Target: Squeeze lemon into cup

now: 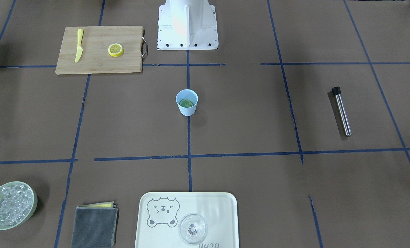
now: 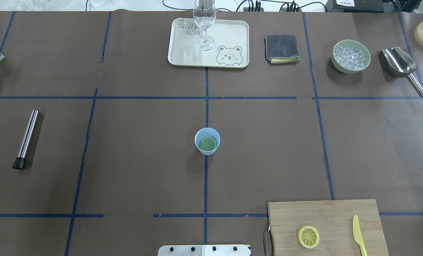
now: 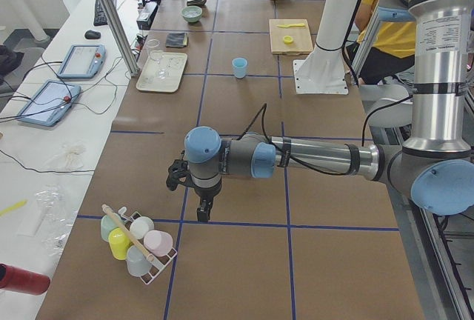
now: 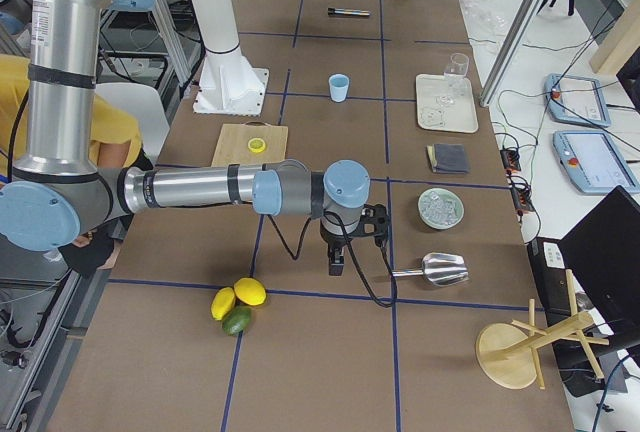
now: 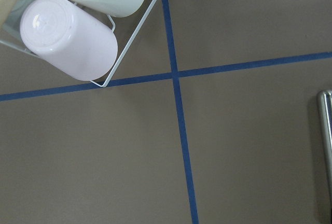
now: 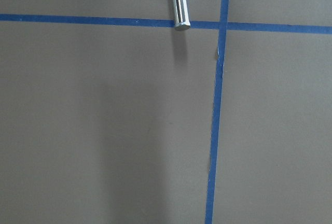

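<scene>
The light-blue cup [image 1: 186, 109] [image 2: 208, 152] stands upright at the table's centre on a blue tape line. A round slice [image 2: 208, 143] lies flat inside it and looks greenish. A yellow lemon slice [image 1: 115, 50] [image 2: 308, 236] lies face up on the wooden cutting board [image 2: 325, 217]. Neither gripper is near the cup or board. Only the side views show them: the left gripper [image 3: 204, 212] hangs over the table's left end by a cup rack, and the right gripper [image 4: 337, 264] over the right end by a scoop. I cannot tell if either is open or shut.
A yellow knife [image 2: 358, 236] lies on the board. At the far edge are a tray [image 2: 183, 53] with a clear glass [image 2: 204, 21], a grey cloth [image 2: 282, 48], a bowl of ice [image 2: 351, 56] and a metal scoop [image 2: 401, 65]. A steel rod [image 2: 26, 138] lies left.
</scene>
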Robot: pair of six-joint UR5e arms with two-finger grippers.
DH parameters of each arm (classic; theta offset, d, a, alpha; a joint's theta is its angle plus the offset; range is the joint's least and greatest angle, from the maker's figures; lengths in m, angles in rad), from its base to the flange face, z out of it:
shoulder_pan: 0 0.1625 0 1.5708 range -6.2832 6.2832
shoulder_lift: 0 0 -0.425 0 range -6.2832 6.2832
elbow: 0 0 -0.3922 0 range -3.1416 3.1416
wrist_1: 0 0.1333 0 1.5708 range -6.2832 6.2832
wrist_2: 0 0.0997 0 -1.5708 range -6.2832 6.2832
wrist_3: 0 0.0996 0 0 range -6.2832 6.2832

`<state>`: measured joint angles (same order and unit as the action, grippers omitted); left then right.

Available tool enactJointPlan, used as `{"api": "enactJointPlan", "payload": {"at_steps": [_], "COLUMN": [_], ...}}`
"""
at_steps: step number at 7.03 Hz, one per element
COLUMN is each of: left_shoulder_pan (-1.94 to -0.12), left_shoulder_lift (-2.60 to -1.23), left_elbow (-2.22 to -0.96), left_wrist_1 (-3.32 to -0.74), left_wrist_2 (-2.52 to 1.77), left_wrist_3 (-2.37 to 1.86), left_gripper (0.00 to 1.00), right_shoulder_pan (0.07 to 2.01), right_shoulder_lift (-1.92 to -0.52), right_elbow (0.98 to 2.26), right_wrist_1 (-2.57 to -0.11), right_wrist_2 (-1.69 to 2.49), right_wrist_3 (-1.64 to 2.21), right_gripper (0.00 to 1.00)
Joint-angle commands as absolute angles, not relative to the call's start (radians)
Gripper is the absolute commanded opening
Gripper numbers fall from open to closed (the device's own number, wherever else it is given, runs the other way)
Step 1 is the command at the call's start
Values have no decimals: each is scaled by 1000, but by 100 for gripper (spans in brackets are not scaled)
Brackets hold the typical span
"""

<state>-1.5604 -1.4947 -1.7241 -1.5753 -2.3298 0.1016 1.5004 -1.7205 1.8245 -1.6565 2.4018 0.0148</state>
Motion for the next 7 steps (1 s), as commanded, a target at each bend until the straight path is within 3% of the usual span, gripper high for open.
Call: {"api": "enactJointPlan", "payload": {"at_steps": [1,3,7], "left_shoulder_pan": [-1580,-1583,-1585], "left_shoulder_lift": [-1413,-1350,-1388], "left_elbow": [-1732,-1738,-1769], "left_wrist_1": [-1645,-1725,-1675], "left_wrist_2": [-2330,-2332,-2364], "left_wrist_3": [137,132,141], "left_gripper": [100,100,100], "right_shoulder_pan": [1500,1499,1497], "right_shoulder_lift": [-1726,-1723,-1715], "right_elbow": [1825,1822,1821], "right_wrist_1": [-1657,-1655,-1646], "right_wrist_2": [2402,2411,2413], "right_wrist_3": [14,17,31], "right_gripper": [100,100,100]}}
